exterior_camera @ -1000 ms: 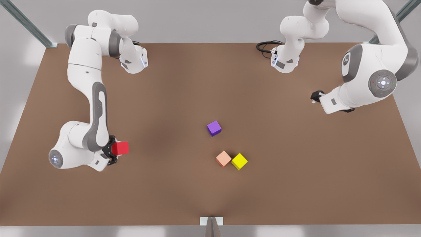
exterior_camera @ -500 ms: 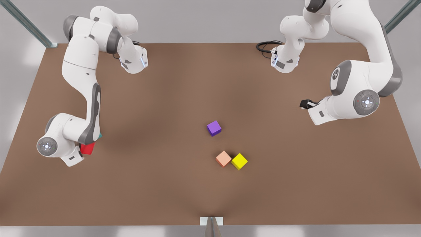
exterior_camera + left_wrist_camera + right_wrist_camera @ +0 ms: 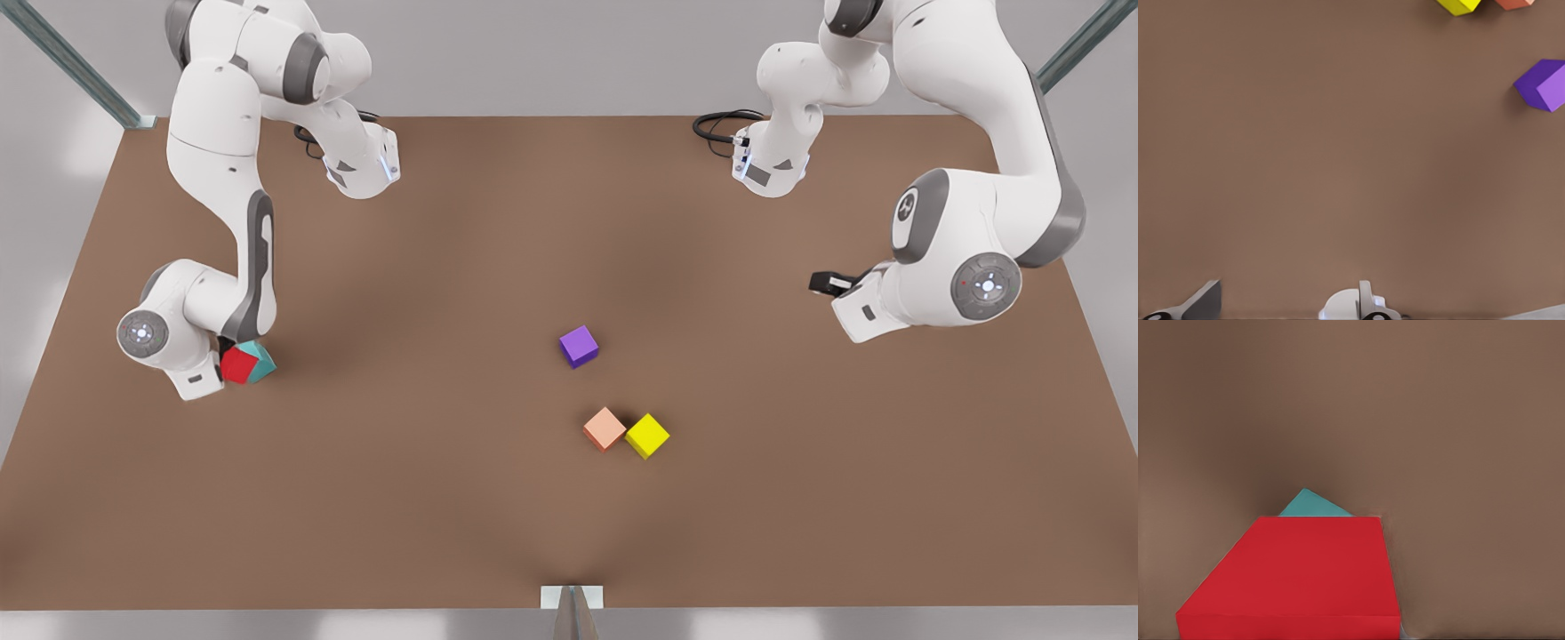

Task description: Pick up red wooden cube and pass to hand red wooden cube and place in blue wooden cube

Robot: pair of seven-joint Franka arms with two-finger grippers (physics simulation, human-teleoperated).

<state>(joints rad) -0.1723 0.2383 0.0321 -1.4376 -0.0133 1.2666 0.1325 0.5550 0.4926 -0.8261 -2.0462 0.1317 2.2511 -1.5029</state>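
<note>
Gripping the red wooden cube, the right gripper is hanging at the front view's left, fingers clamped on it, directly over the blue wooden cube on the table. At the front view's right, the left gripper is waiting; its fingers are apart. Near centre, purple cube, salmon cube and yellow cube are sitting.

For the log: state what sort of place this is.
Probably a simulated robot test bench: a bare brown table with metal frame struts, two white arms mounted at its far edge, and small coloured cubes such as the purple cube and yellow cube.
</note>
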